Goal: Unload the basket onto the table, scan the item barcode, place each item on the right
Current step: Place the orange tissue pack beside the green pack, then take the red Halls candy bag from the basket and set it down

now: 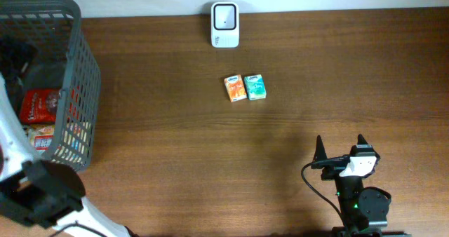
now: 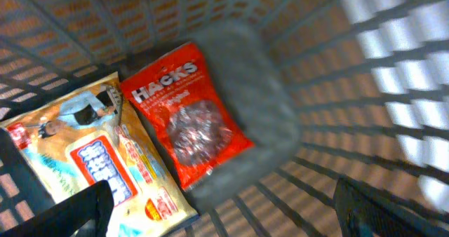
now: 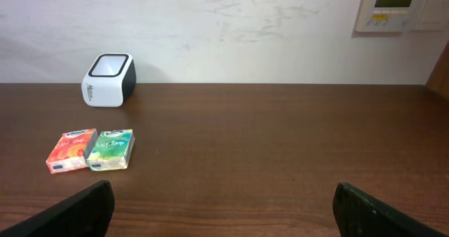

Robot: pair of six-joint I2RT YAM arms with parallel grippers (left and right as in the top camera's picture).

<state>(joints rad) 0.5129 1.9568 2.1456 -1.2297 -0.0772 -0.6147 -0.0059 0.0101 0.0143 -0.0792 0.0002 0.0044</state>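
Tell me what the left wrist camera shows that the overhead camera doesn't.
Only the left wrist view: the readable HACKS lettering on the red bag and the print on the pale packet beside it, seen from between the left gripper fingers, which are open.

Only the overhead view: the white scanner, the orange pack and green pack side by side on the table, and the open right gripper.

Both: the grey basket holding the red bag and pale packet.
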